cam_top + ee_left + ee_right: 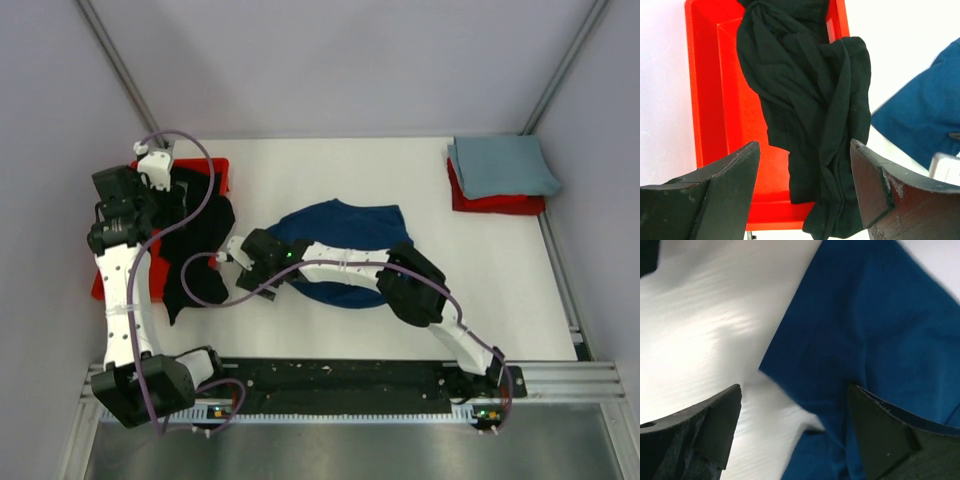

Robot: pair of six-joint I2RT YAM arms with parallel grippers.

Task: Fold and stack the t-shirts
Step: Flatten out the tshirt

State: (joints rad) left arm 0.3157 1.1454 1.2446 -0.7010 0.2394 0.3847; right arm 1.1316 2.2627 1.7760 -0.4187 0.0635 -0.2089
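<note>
A black t-shirt (195, 245) lies crumpled in a red tray (210, 172) at the left and hangs over its edge onto the table. My left gripper (170, 195) hovers open above it. In the left wrist view its jaws (805, 165) stand wide apart over the black cloth (805, 90) and hold nothing. A dark blue t-shirt (345, 225) lies loosely spread mid-table, with no print showing. My right gripper (230, 255) is open at its left edge. In the right wrist view (795, 405) it straddles the blue cloth's edge (875, 330), holding nothing. A folded pale grey-blue t-shirt (500, 165) sits at the back right.
The grey-blue shirt rests on a red object (495, 205) near the table's right edge. The red tray (705, 90) runs along the left edge. The blue shirt's corner (925, 115) shows right of the tray. A purple cable (205, 285) loops over the table between the arms.
</note>
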